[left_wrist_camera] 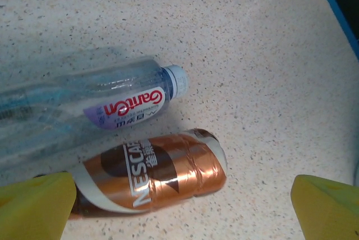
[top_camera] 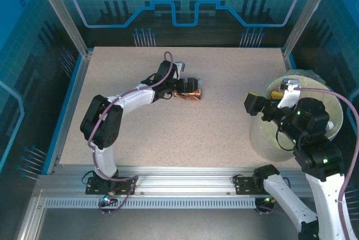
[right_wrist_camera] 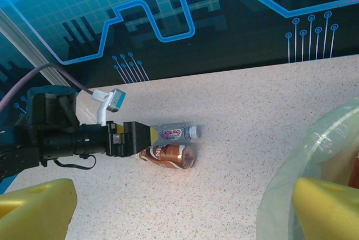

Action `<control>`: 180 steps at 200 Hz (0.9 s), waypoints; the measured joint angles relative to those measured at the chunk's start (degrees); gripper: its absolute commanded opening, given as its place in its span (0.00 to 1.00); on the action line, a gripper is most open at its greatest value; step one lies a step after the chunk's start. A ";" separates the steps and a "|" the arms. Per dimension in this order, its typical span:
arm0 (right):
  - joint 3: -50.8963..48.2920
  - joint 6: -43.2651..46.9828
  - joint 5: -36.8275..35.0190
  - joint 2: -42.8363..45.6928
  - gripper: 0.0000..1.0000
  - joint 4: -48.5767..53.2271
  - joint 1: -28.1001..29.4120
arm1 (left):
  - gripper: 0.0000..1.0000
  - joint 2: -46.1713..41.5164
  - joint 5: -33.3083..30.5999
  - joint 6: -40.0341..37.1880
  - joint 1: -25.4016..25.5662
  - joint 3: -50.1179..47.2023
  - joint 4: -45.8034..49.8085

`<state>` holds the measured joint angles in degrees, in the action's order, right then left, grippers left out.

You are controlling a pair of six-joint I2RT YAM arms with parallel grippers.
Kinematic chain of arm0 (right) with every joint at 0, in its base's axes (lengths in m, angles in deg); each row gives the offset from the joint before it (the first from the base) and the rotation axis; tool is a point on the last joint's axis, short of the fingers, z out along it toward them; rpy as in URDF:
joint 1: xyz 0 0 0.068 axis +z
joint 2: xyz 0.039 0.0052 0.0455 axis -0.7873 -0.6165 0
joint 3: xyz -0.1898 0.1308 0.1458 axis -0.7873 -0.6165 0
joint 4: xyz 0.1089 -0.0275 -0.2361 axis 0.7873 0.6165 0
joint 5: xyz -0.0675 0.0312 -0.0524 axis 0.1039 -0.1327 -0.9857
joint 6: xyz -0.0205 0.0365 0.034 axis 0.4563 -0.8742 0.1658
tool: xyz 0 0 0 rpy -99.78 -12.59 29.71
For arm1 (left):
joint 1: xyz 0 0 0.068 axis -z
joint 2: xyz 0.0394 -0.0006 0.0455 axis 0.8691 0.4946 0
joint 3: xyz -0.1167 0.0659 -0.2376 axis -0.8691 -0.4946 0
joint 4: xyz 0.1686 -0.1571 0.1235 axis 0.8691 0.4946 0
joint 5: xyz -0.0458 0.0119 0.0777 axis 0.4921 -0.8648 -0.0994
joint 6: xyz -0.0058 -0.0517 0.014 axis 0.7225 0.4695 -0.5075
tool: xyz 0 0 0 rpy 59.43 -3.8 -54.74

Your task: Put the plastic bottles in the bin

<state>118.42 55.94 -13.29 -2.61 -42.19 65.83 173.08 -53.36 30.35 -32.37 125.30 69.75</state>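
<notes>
- The left hand (left_wrist_camera: 179, 217) is wide open over two plastic bottles (left_wrist_camera: 151, 178) on the worktop (left_wrist_camera: 252, 55) (one clear, one brown).
- The right hand (right_wrist_camera: 179, 212) is wide open too, the bin (right_wrist_camera: 314, 156) just beside it.

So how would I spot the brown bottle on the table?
Look at the speckled table, just in front of the left gripper. Two bottles lie side by side there. It's the shiny copper-brown Nescafe bottle, not the clear bottle with the pale cap.

The clear bottle (left_wrist_camera: 112, 105), farther ahead of the left claw (left_wrist_camera: 179, 217), reads "Ganten" in red. The copper bottle (left_wrist_camera: 157, 175), just before that claw, reads "NESCA", the remaining letters hidden.
</notes>
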 measured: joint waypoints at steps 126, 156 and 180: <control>0.00 0.15 -0.76 0.33 1.00 0.26 0.00 | 0.99 8.11 3.98 -6.25 0.92 4.00 3.15; -0.28 0.15 -1.25 0.68 1.00 0.57 0.00 | 0.99 8.07 4.44 -6.62 2.54 3.37 5.18; -0.37 0.15 -1.36 0.94 1.00 0.57 0.00 | 0.99 8.04 4.35 -8.39 3.80 2.08 7.32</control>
<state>118.05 56.10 -14.65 -1.67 -41.62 65.83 181.12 -49.01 21.96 -28.57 127.37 77.07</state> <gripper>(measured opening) 0.997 0.992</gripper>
